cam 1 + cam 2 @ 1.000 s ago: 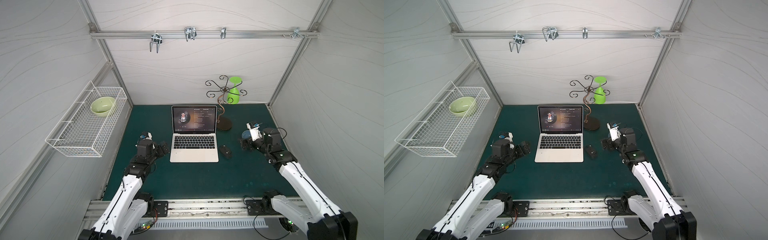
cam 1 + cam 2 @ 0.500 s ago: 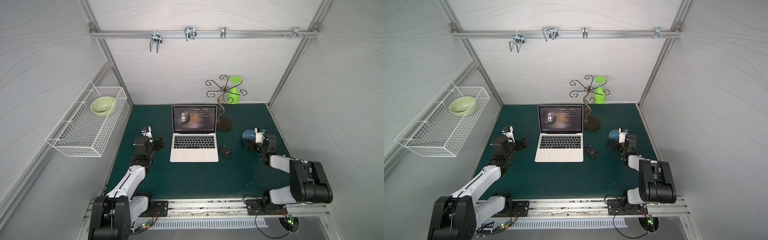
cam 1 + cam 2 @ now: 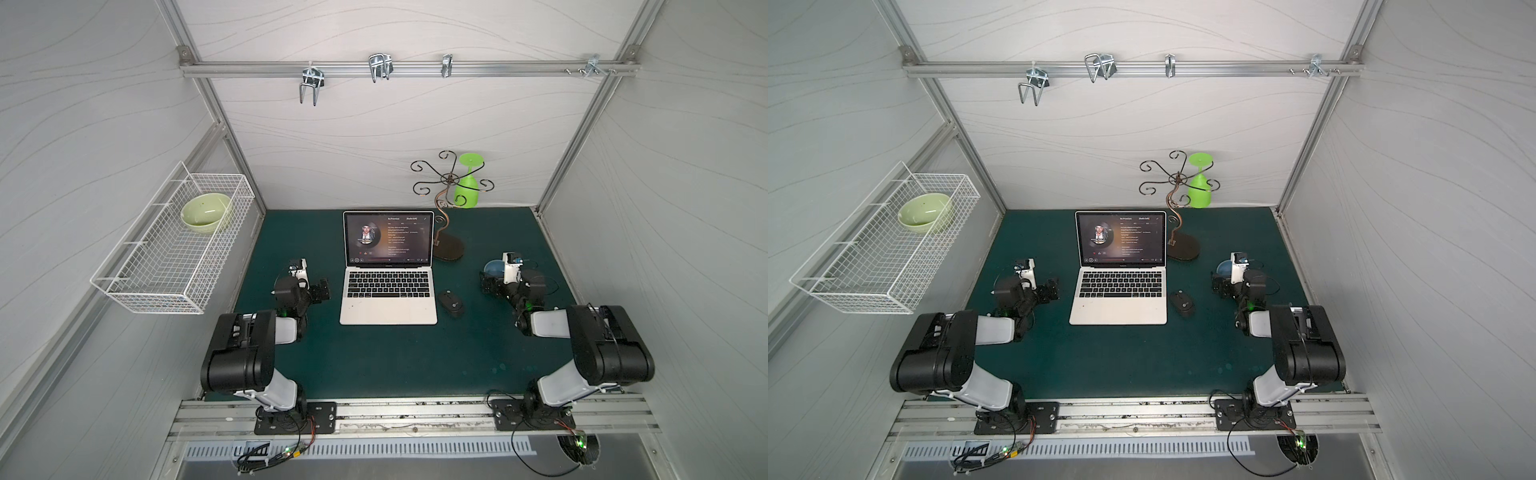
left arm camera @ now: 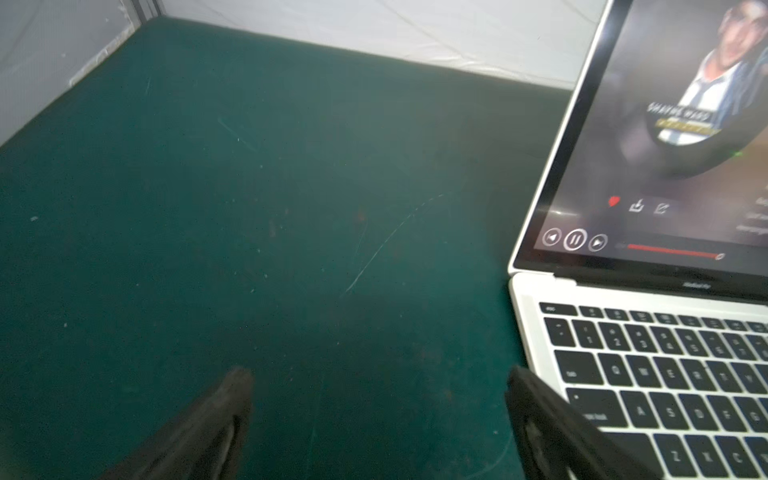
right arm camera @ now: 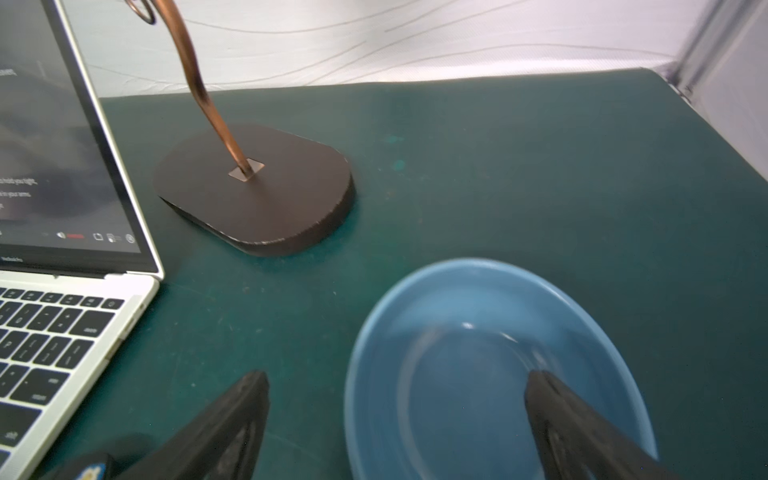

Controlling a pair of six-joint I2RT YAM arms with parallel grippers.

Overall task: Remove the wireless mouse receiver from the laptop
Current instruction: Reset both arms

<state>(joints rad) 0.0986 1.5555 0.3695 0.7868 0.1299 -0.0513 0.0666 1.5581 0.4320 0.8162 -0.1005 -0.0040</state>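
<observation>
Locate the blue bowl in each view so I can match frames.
Top view: blue bowl right of the laptop, partly hidden.
Top view: same place.
Left wrist: not in it.
Right wrist: close up, foreground.
Shared landmark: the laptop, in all four.

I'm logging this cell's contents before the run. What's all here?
laptop: one, silver, open, mid-mat
mouse: one, black, right of laptop
stand: one, dark metal, right of the screen
goblet: one, green, upside down on stand
green bowl: one, in basket
blue bowl: one, on mat, far right
basket: one, white wire, left wall
hooks: several, silver, overhead rail
mat: one, dark green
receiver: too small to make out
left pincer: black, open, empty, beside laptop's left edge
right pincer: black, open, empty, over blue bowl's rim
</observation>
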